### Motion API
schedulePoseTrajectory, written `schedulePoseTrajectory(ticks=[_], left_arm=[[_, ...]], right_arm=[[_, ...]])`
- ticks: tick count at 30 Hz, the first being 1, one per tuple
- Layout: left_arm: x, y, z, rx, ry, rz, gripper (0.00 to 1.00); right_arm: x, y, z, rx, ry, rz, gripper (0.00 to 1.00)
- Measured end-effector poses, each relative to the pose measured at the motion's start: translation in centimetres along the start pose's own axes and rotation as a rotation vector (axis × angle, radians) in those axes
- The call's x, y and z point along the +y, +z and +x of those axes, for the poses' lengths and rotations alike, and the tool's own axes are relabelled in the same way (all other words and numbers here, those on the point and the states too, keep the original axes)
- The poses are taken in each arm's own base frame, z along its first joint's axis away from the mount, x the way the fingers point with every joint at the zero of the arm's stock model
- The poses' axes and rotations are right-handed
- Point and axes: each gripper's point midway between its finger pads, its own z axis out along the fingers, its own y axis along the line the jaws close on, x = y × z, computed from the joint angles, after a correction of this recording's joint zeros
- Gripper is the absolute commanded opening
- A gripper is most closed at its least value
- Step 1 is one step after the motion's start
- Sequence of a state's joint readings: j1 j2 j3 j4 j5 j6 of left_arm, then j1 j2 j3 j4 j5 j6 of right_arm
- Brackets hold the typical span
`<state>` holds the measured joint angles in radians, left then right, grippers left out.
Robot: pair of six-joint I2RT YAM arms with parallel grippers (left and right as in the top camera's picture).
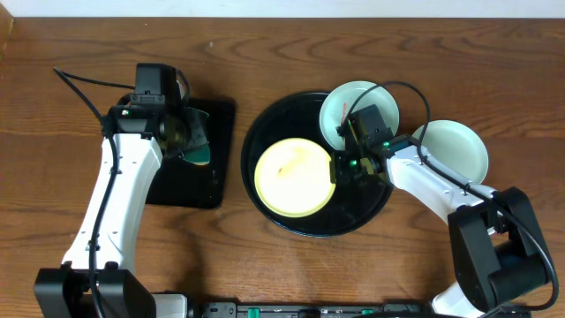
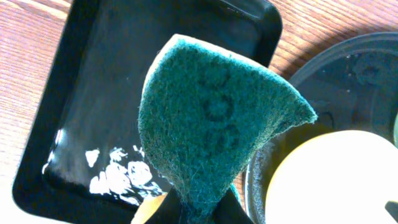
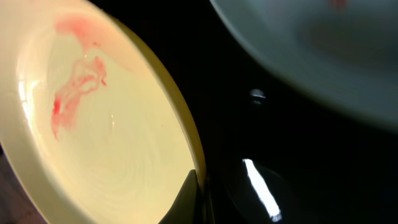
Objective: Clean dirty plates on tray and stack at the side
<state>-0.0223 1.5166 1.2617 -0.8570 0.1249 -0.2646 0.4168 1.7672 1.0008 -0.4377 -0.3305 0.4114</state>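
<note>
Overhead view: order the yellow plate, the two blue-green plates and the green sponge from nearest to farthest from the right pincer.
1. Yellow plate, in the round tray, its right rim at the right pincer.
2. Rear blue-green plate, at the tray's back edge, just behind the pincer.
3. Right blue-green plate, on the table right of the tray.
4. Green sponge, far left.
</note>
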Motion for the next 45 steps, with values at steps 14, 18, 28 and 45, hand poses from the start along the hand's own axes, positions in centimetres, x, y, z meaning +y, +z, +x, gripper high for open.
schedulePoseTrajectory(ticks=[14,18,28,45], left_arm=[[-0.2,0.0,0.0,0.002,0.0,0.011,0.07],[-0.2,0.0,0.0,0.002,0.004,0.011,0.07],[-0.4,0.0,-0.6,-0.023,0.032,0.019,0.07],[-2.7,0.1,-0.4,-0.041,0.136,0.05,0.08]], right_arm=[[2.1,-1.4,-2.5,-0.047,-0.041,-0.033,0.38],[1.6,-1.3,-0.3,0.037,0.101,0.01,0.39],[3.6,0.5,3.6,0.11,0.166,0.104,0.26],[2.9,1.5,5.2,0.171,0.214,0.169,0.28]])
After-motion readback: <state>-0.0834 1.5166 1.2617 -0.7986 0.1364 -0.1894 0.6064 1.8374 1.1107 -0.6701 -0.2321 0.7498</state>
